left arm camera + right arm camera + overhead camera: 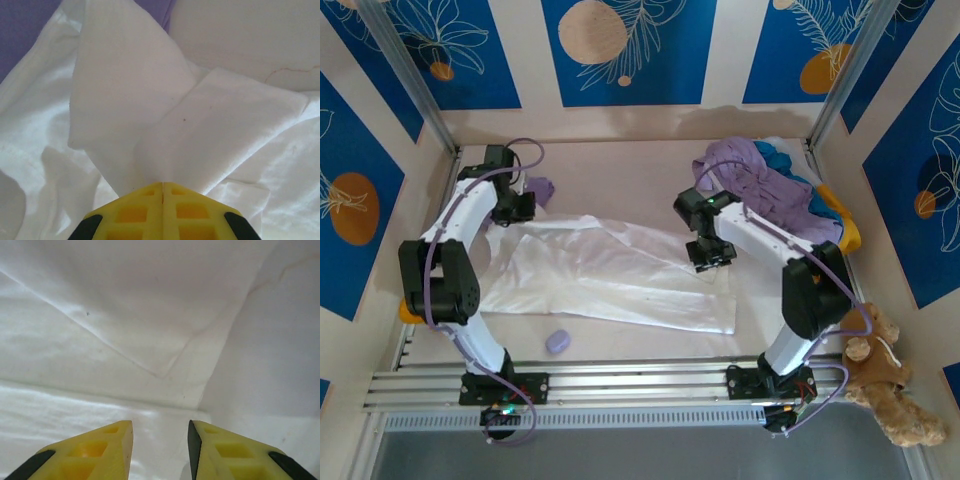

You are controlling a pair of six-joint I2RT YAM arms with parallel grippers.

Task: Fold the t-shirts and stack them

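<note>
Left pincer: I see it clamped on a fold of the white shirt.
Right pincer: fingers apart, over the white cloth.
White shirt: spread out mid-table, between my arms.
Other shirts: heaped at the far right corner.
</note>
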